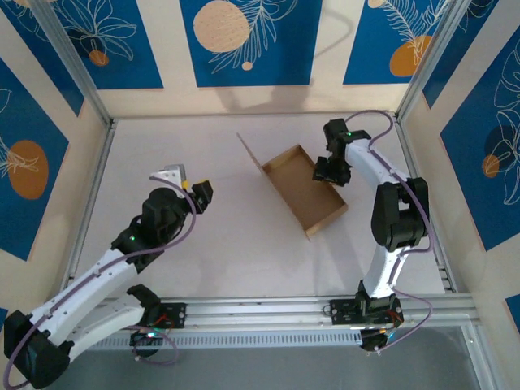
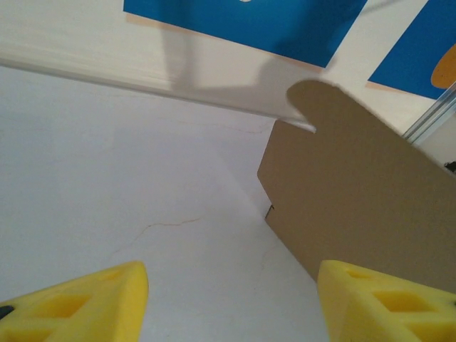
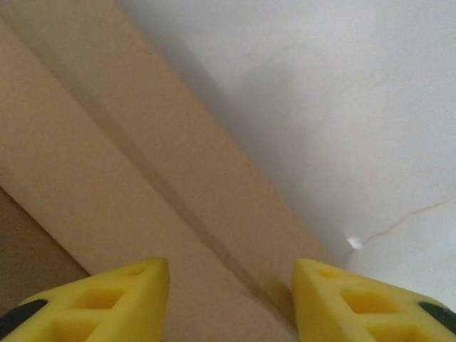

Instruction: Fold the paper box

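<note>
The paper box (image 1: 302, 193) is a shallow brown cardboard tray lying at an angle right of the table's middle, with its lid flap (image 1: 251, 153) standing up on the far left side. My right gripper (image 1: 329, 172) hovers over the box's right wall. In the right wrist view its yellow fingertips (image 3: 121, 296) stand apart above a creased cardboard flap (image 3: 142, 185), so the right gripper (image 3: 231, 285) is open. My left gripper (image 1: 200, 195) is open left of the box, apart from it. In the left wrist view the left gripper (image 2: 231, 288) has bare table between its fingers and the box's flap (image 2: 356, 192) ahead to the right.
The white table (image 1: 179, 244) is ringed by an aluminium frame (image 1: 268, 307) at the near edge and by patterned blue and cream walls (image 1: 244, 49). Thin cracks mark the tabletop (image 2: 157, 226).
</note>
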Tool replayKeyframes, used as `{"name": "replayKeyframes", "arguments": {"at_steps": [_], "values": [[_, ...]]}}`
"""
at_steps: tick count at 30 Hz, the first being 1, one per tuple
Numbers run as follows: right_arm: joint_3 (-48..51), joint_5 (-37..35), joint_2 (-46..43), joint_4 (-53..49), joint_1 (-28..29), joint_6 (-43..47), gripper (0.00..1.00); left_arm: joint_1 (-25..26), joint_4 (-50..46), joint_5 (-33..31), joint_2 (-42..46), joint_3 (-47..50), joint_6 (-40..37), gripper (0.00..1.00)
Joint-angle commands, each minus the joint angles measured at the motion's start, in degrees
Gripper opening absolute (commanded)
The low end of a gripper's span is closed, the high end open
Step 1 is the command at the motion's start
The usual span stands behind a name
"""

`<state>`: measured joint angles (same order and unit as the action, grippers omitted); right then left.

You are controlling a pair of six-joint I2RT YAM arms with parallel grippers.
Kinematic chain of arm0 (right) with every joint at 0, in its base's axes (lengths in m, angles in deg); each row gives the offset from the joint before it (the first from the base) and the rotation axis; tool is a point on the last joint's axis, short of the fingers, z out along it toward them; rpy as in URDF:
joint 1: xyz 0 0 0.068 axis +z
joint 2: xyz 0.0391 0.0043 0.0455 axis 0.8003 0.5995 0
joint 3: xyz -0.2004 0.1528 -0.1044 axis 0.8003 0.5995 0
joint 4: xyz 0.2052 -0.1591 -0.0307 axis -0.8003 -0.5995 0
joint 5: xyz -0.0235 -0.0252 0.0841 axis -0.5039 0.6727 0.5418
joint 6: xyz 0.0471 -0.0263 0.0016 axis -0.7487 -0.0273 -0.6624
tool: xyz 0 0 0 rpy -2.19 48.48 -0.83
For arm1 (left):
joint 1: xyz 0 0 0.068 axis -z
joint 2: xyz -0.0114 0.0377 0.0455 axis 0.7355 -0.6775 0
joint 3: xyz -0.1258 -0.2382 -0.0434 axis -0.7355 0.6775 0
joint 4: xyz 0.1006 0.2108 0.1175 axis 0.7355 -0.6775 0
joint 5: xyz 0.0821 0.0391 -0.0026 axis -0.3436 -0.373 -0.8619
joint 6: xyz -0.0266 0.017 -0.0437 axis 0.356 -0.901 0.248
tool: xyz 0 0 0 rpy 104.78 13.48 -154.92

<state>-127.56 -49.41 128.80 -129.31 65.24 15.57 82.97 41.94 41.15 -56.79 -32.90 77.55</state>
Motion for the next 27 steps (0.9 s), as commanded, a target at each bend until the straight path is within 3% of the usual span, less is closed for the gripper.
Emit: {"name": "replayKeyframes", "arguments": {"at_steps": [1,6,10,13,17,20,22,27], "values": [[6.8,7.3,-3.1,1.5,5.1,-9.1,0.54,-0.5,-3.4,-2.1,3.1,-2.7,0.0,0.65],[25.1,19.7,-18.2,16.5,9.9,-21.6,0.65,-0.5,-5.2,-3.8,5.5,-4.9,-2.8,0.67],[28.8,15.8,-27.2,15.2,8.6,-21.1,0.69,-0.5,-7.2,-3.8,5.6,-6.6,-3.9,0.67],[26.0,8.8,-27.5,12.8,8.6,-14.4,0.66,-0.5,-8.4,-3.7,5.9,-6.7,-2.9,0.67],[16.2,1.5,-17.6,7.1,13.1,-3.9,0.65,-0.5,-10.9,-3.3,6.3,-6.5,-1.7,0.68],[5.2,-9.8,-7.4,3.1,15.5,4.3,0.73,-0.5,-11.9,-3.8,7.7,-6.0,-1.8,0.68],[1.7,-17.3,-2.6,7.8,16.4,13.8,0.80,-0.5,-12.0,-4.3,8.7,-5.8,-2.4,0.68],[4.9,-10.0,3.1,29.0,15.1,38.8,0.81,-0.5,-14.1,-4.8,9.7,-7.0,-3.6,0.67]]}}
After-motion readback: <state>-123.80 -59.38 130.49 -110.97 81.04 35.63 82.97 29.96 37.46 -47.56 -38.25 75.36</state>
